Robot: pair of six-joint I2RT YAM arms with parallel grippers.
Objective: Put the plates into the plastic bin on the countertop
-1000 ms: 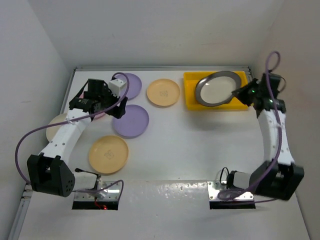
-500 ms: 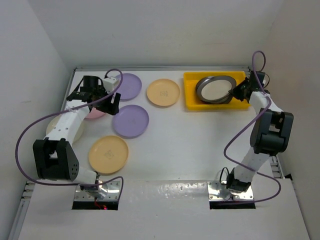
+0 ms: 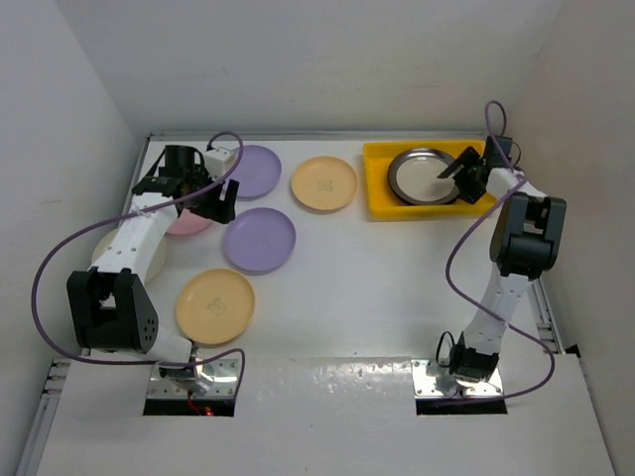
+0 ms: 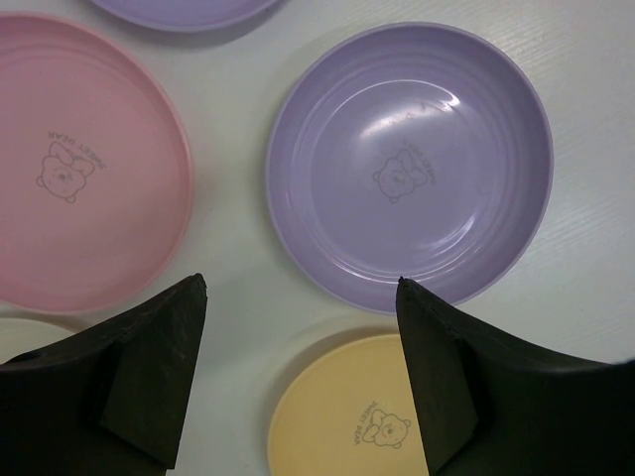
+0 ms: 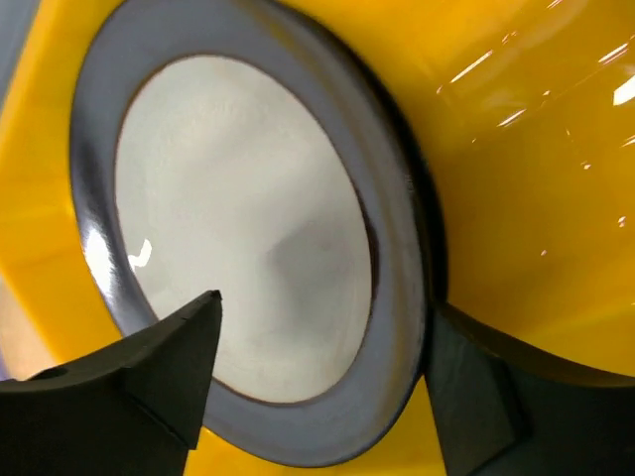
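A silvery metal-rimmed plate point(image 3: 422, 176) lies in the yellow plastic bin point(image 3: 377, 155) at the back right of the countertop point(image 3: 387, 278). My right gripper point(image 3: 459, 177) is open at its right rim. In the right wrist view the gripper point(image 5: 322, 307) straddles the rim of the plate point(image 5: 248, 228) without clamping it, with the bin point(image 5: 536, 149) beneath. My left gripper point(image 3: 220, 205) hangs open between a pink plate point(image 3: 187, 224) and a purple plate point(image 3: 260, 239). From the left wrist, the empty gripper point(image 4: 301, 288) sits above the purple plate point(image 4: 412, 164), the pink plate point(image 4: 89, 169) and an orange-yellow plate point(image 4: 347, 416).
Another purple plate point(image 3: 254, 171) and an orange-yellow plate point(image 3: 323, 183) lie at the back. A second orange-yellow plate point(image 3: 215, 305) lies front left, and a cream plate point(image 3: 107, 254) shows under the left arm. White walls close three sides.
My right gripper has opened and let go of the metal-rimmed plate, which has dropped from tilted to lying in the bin. The left arm swung slightly back and left.
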